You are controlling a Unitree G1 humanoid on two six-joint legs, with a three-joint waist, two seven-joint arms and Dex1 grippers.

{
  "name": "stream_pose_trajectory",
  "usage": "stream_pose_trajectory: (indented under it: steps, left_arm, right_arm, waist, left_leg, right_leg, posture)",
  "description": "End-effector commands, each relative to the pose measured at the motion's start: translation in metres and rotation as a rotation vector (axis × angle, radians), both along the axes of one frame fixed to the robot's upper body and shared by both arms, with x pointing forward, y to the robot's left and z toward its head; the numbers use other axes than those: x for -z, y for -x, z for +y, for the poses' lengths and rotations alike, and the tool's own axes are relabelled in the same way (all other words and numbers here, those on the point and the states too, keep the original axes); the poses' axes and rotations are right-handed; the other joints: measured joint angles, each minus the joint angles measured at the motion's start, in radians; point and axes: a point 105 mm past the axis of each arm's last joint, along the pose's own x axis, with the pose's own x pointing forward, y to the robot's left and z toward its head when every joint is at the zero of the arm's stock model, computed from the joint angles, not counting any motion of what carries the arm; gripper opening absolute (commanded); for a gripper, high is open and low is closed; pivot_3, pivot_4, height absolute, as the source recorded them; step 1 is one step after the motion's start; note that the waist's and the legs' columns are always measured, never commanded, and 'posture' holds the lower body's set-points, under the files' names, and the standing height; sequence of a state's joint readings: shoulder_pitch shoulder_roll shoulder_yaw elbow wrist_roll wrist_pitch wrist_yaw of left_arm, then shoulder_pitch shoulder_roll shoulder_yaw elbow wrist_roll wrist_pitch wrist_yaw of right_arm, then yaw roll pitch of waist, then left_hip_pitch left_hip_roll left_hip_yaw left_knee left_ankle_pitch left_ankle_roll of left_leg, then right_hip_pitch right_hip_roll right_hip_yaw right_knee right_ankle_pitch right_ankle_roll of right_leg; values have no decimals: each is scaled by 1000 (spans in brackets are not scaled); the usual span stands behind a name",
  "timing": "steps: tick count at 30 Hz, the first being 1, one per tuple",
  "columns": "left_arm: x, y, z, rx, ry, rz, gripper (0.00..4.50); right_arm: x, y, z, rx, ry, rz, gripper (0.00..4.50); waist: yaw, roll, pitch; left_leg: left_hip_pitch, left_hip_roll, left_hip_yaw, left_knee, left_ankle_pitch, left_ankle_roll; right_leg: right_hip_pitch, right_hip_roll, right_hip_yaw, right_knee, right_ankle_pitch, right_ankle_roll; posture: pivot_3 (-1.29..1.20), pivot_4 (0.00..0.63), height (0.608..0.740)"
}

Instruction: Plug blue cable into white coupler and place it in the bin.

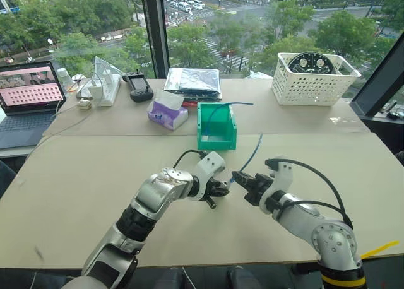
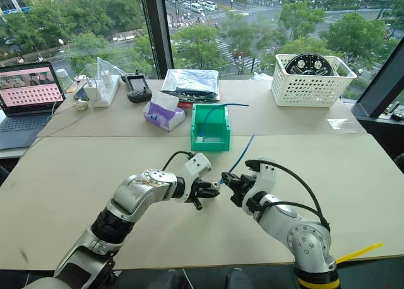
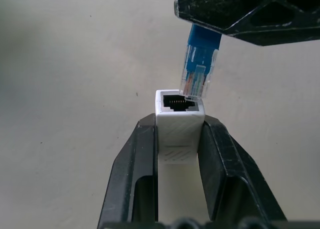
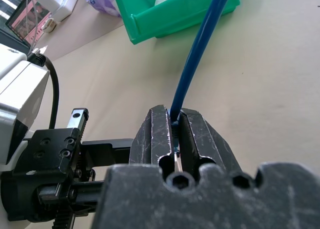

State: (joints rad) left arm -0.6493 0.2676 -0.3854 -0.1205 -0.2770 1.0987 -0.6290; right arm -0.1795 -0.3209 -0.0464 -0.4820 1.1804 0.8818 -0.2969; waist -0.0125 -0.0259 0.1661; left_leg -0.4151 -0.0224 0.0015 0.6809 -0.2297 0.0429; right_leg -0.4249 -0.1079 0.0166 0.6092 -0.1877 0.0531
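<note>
left pincer [image 3: 178, 154] grips white coupler [image 3: 178, 123], blue cable [image 3: 200, 69] plug touching it.

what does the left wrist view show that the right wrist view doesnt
Left wrist view: the white coupler clamped in the left gripper, open socket facing the blue cable's clear plug, whose tip sits at the socket mouth, not yet seated.

Right wrist view: the blue cable running from the shut right gripper back toward the green bin, with a purple tissue pack beyond.

Both: the blue cable, the beige table, and each other's gripper.
</note>
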Motion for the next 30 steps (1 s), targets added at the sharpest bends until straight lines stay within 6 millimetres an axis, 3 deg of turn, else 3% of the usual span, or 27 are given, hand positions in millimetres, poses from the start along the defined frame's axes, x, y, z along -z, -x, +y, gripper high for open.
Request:
stream_pose_trajectory:
  steps: [1, 7, 17, 30]
  left_arm:
    - [-12, 3, -6, 36, 15, -50, 621]
    - [-11, 4, -7, 41, 8, -56, 621]
    - [-11, 4, -7, 38, 6, -57, 621]
    - [-10, 6, -7, 52, 6, -49, 621]
  right_arm:
    - [-7, 3, 6, -29, -27, -23, 0]
    - [-14, 1, 9, -29, -82, -36, 0]
    - [-3, 2, 7, -31, -31, -3, 0]
    - [-17, -6, -3, 23, -133, -33, 0]
  waist:
    - [0, 0, 0]
    - [0, 0, 0]
    - [0, 0, 0]
    - [0, 0, 0]
  left_leg:
    - [0, 0, 0, 0, 0, 0]
    - [0, 0, 0, 0, 0, 0]
    - [0, 0, 0, 0, 0, 0]
    - [0, 0, 0, 0, 0, 0]
  right_leg:
    - [0, 0, 0, 0, 0, 0]
    - [0, 0, 0, 0, 0, 0]
    - [0, 0, 0, 0, 0, 0]
    - [0, 0, 0, 0, 0, 0]
  posture:
    - [0, 150, 736]
    - [0, 150, 736]
    - [0, 150, 736]
    - [0, 150, 736]
